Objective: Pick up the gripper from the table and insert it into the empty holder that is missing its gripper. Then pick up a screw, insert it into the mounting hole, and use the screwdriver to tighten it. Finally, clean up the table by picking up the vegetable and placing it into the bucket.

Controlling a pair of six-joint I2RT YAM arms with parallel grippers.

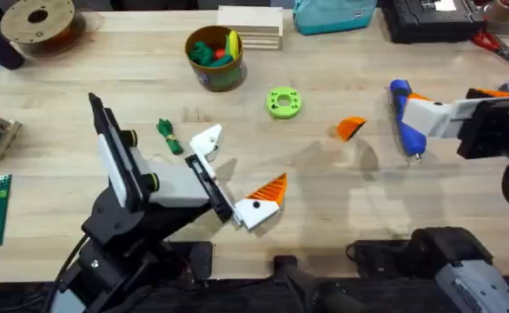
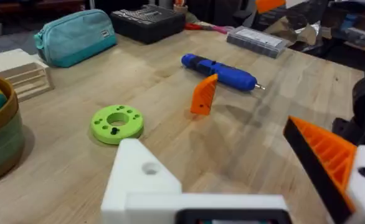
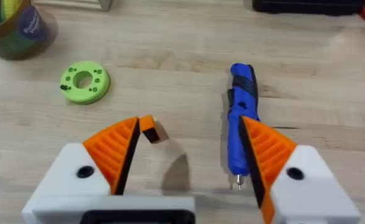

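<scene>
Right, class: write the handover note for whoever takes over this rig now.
Left gripper: open, empty; its holder has no fin.
Right gripper: open, empty, by the screwdriver and the loose orange gripper.
Vegetable: on the table, outside the bucket.
Done: nothing.
Left: insert the gripper, fasten it, bin the vegetable.

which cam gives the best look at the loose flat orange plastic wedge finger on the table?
Left wrist: the flat orange plastic wedge finger sits unobstructed mid-table, in front of the blue pen-shaped screwdriver. Overhead shows the wedge small but clear. In the right wrist view it is partly hidden behind the right gripper's own orange pad.
</scene>
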